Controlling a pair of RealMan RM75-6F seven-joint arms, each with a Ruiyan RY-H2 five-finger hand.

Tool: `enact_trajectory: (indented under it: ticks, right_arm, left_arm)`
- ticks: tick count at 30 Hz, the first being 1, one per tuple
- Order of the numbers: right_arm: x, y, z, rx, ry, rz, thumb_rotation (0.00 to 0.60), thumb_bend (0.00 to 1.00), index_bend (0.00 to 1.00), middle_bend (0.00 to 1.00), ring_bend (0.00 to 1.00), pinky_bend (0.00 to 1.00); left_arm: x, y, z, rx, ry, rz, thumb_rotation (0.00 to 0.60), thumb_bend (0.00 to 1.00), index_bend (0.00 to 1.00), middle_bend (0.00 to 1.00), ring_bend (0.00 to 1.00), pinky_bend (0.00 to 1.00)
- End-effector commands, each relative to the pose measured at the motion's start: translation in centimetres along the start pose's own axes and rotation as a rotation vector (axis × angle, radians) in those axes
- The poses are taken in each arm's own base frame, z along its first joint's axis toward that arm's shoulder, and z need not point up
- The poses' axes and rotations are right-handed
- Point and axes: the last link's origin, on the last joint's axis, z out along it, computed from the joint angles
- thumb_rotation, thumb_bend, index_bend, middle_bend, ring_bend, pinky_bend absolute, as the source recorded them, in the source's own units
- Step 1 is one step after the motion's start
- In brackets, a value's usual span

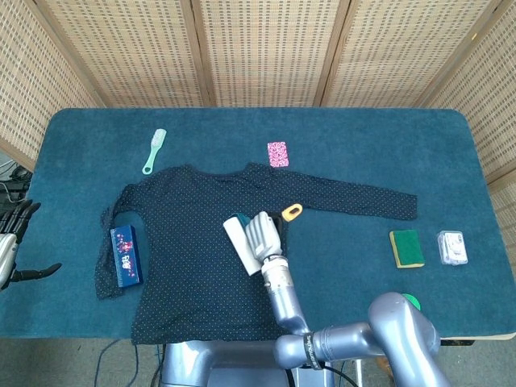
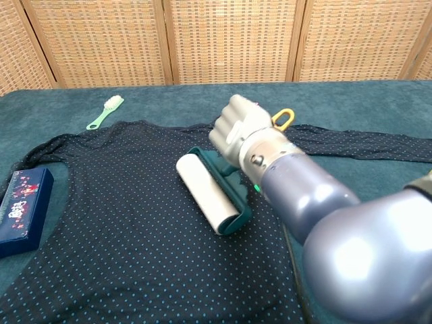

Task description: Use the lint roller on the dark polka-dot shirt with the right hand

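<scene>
— Gripping the lint roller (image 2: 209, 193) by its teal handle, the right hand (image 2: 237, 132), fingers wrapped tight round it, orange hanging loop (image 2: 283, 119) poking out behind the knuckles.

— And the white roll itself?

— Lying on the dark polka-dot shirt (image 1: 201, 242), about mid-chest, apparently touching the cloth in the chest view; hard to confirm pressure from above. Long axis running diagonally: far end toward the collar and the robot's left, near end toward the hem and the right.

— So which way to push?

— Across that axis, probably. Plenty of unrolled fabric lying to the left of the roll, toward the sleeve and the blue box (image 1: 125, 255); less to the right, where the body of the shirt ends near the forearm. Judging by that, rolling leftward or down toward the hem covers most cloth without running off onto the surface (image 1: 451, 161).

— Left hand (image 1: 12, 242) any use?

— Parked well away at the left edge, off the surface, fingers apart and holding nothing. Far from the shirt, so no pinning of the fabric; some risk of the cloth bunching under the sticky roll.

— Anything in the way?

— Not close. Green brush (image 1: 153, 151) and pink card (image 1: 277, 153) up beyond the collar, sponge (image 1: 406, 247) and small clear packet (image 1: 452, 247) off to the right, all well apart from the roller. Only the blue box, sitting on the left sleeve, near the line of a long leftward stroke.
</scene>
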Motion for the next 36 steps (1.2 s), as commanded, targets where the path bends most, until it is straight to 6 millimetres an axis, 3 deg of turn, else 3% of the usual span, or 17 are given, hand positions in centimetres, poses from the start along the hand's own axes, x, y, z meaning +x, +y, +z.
enact_trajectory:
  ticks: [1,10,19,26,36]
  right_arm:
    - [1.4,-1.7,-1.1,0.039,0.036,-0.001,0.6,0.87,0.72,1.0,1.0,1.0]
    - [3.6,-4.2,-3.3,0.111,0.124,-0.017,0.6,0.87,0.72,1.0,1.0,1.0]
    - [3.6,-4.5,-3.4,0.105,0.143,-0.044,0.6,0.87,0.72,1.0,1.0,1.0]
    - [0.6,-2.7,-2.4,0.046,0.134,-0.127,0.6,0.87,0.72,1.0,1.0,1.0]
    - [-5.2,2.5,0.5,-0.07,0.048,-0.22,0.6,0.86,0.72,1.0,1.0,1.0]
  left_arm:
    - [0.0,0.0,0.0,0.001,0.001,-0.001,0.6,0.0,0.0,0.0,0.0,0.0]
    - [-0.1,0.0,0.1,0.002,-0.004,0.003,0.6,0.0,0.0,0.0,0.0,0.0]
    - [0.0,-0.1,0.1,0.005,-0.003,0.001,0.6,0.0,0.0,0.0,0.0,0.0]
    - [-0.2,0.0,0.1,0.001,-0.009,0.005,0.6,0.0,0.0,0.0,0.0,0.0]
    - [-0.3,0.2,0.1,0.002,-0.007,0.01,0.6,0.0,0.0,0.0,0.0,0.0]
